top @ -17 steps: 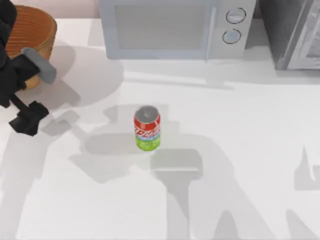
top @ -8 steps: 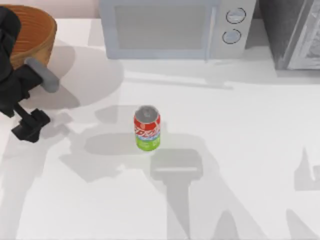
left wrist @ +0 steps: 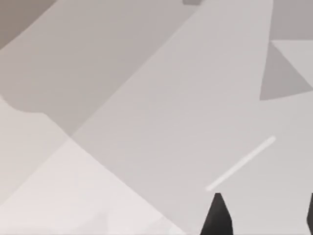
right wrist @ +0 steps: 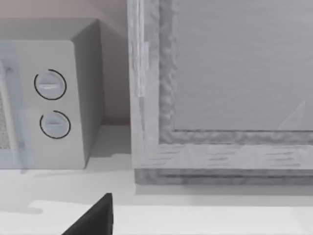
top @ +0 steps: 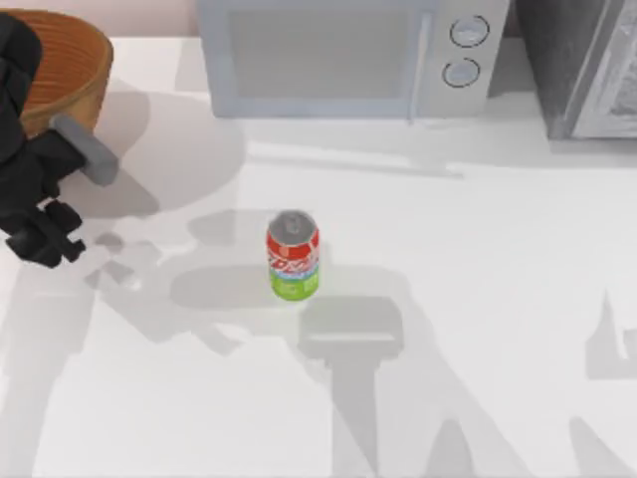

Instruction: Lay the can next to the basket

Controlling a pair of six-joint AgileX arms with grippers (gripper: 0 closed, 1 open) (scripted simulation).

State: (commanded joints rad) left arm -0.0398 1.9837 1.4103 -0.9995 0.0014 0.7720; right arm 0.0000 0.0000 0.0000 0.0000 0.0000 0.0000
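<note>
Top view: left gripper [top: 42, 236] at the table's [top: 478, 299] left edge, nothing held — finger spread: cannot tell. Basket [top: 70, 62] just behind it, far-left corner. Can [top: 293, 255] upright mid-table, bare surface all round. Microwave [top: 343, 55] along the far edge — right wrist view shows its dials [right wrist: 50, 84].

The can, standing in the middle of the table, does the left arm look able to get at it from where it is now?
Probably yes. The can stands upright with bare table between it and the left gripper at the table's left edge. The basket and microwave sit farther back, off that line.
</note>
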